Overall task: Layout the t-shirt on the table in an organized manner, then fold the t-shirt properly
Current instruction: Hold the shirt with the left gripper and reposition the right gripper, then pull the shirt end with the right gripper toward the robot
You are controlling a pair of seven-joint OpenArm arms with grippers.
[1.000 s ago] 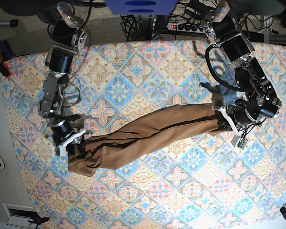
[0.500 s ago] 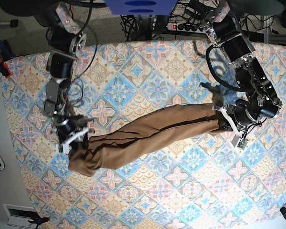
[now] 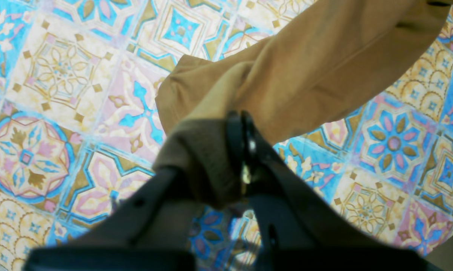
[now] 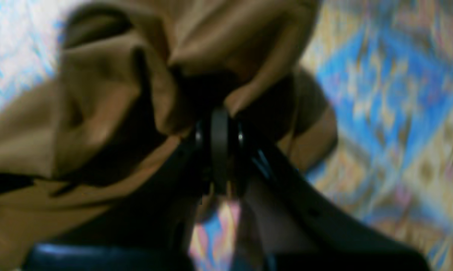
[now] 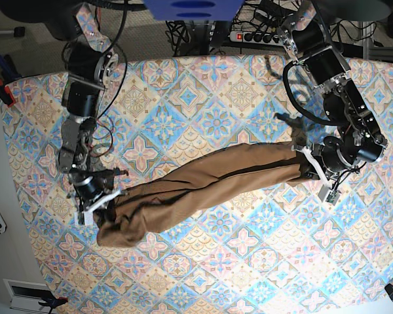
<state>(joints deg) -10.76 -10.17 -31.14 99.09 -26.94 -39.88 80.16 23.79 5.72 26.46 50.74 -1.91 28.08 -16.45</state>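
Your t-shirt [image 5: 203, 186] lies bunched into a long tan rope across the middle of the tabletop [image 5: 203, 91], running from about 8 o'clock up toward 3 o'clock in the base view. Your left claw [image 5: 312, 165] sits at the 3 o'clock end, pressed together on the fabric there; in the left wrist view a wad of cloth is pinched between its dark fingers [image 3: 237, 131], and the rest of the shirt trails away toward 1 o'clock. Your right claw [image 5: 97, 201] is at the 8 o'clock end, and its wrist view, though blurred, shows it clamped on a gathered fold, with the cloth bulging above it from 9 to 1 o'clock.
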